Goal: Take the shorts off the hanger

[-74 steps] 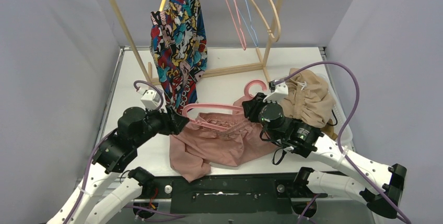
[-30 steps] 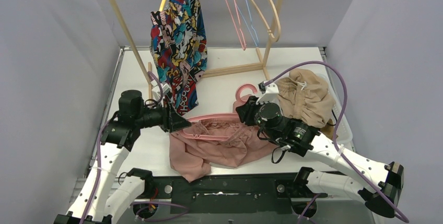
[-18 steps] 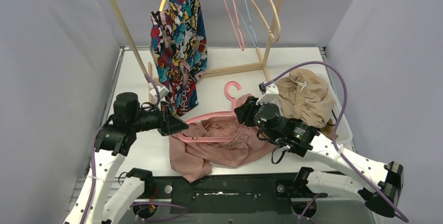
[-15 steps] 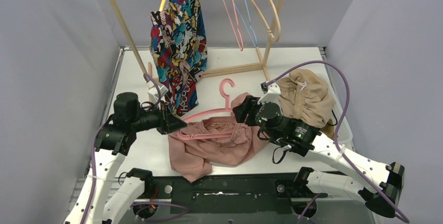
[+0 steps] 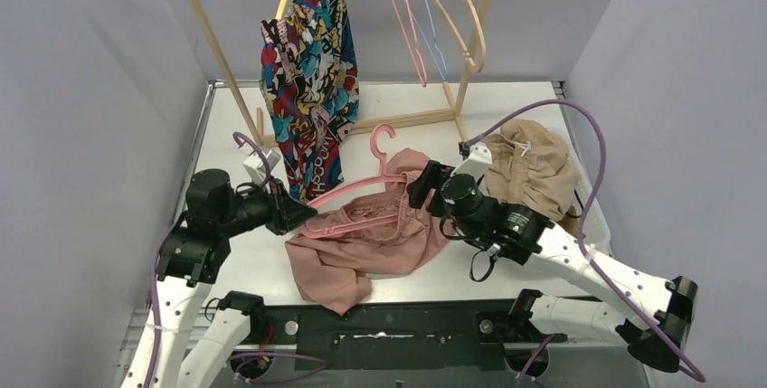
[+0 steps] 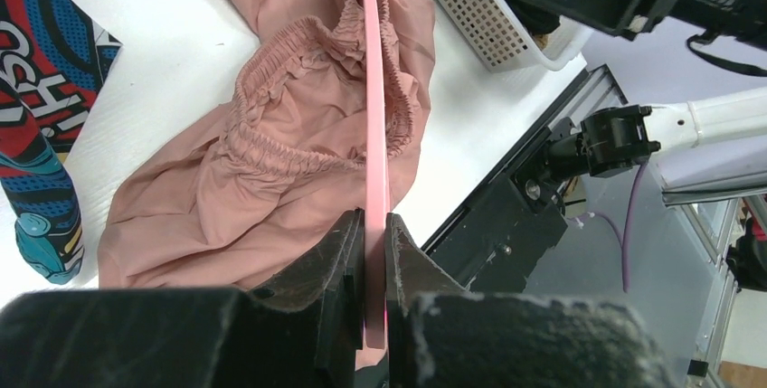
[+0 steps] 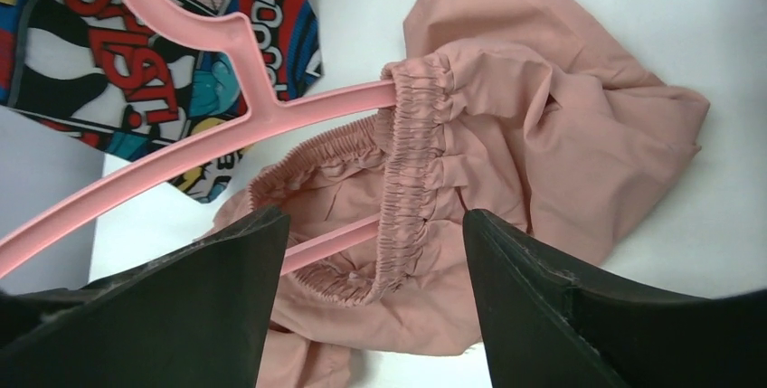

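**Pink shorts** [image 5: 362, 257]: crumpled on the desk [image 5: 516, 103] near the middle of its near edge, with the waistband [image 7: 411, 162] threaded on the pink hanger [image 5: 357, 194].
- Handling, as judged: light, limp and gathered. The cloth should stretch and slide along the smooth bar rather than resist.
- Best hold, as judged: the elastic waistband at the hanger's right end, where it bunches thick.

**Left gripper** [image 6: 375, 225]: pressed together on the hanger's left end, holding it tilted above the cloth.

**Right gripper** [image 7: 371, 221]: fingers spread wide on either side of the waistband, with no visible contact.

**Beige shorts** [image 5: 534, 166]: heaped in the basket [image 6: 470, 8] by the right edge.

**Print shorts** [image 5: 312, 71]: hanging on the rack [image 5: 213, 44] toward the far edge.
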Controlling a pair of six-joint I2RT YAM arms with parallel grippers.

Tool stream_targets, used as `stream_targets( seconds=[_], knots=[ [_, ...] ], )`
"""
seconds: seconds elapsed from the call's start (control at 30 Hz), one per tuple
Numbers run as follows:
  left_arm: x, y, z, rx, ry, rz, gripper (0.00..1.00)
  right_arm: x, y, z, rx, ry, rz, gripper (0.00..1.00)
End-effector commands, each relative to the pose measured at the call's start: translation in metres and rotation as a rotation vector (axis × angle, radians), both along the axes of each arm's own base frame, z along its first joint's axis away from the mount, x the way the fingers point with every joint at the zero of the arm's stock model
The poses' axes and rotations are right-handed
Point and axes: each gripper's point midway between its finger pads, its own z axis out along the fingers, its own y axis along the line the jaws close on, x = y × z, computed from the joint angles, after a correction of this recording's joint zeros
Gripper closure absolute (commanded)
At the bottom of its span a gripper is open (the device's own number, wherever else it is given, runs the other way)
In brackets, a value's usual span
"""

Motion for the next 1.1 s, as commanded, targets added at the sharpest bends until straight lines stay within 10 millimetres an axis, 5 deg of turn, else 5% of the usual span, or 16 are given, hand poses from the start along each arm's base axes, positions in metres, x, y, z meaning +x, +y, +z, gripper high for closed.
stream_targets(
  seconds=[0.0, 0.1, 0.3, 0.6, 1.07],
  knots=[
    [0.008, -0.001, 0.01, -0.017, -0.061, 0.008, 1.0, 0.021, 0.009, -0.02, 0.051, 0.021, -0.098, 0.31],
    [0.009, -0.001, 0.009, -0.029, -0.049, 0.016, 1.0, 0.04, 0.042, -0.023, 0.171, 0.04, 0.014, 0.31],
    [0.004, 0.001, 0.005, -0.023, -0.033, 0.033, 1.0, 0.064, 0.038, -0.062, 0.073, 0.154, -0.044, 0.43],
    [0.005, 0.007, 0.01, -0.009, -0.052, 0.073, 1.0, 0.066, 0.021, -0.091, 0.058, 0.203, -0.063, 0.89],
    [0.001, 0.028, 0.028, -0.01, -0.138, 0.219, 1.0, 0.06, -0.028, -0.102, 0.1, 0.218, -0.191, 0.97]
  ],
)
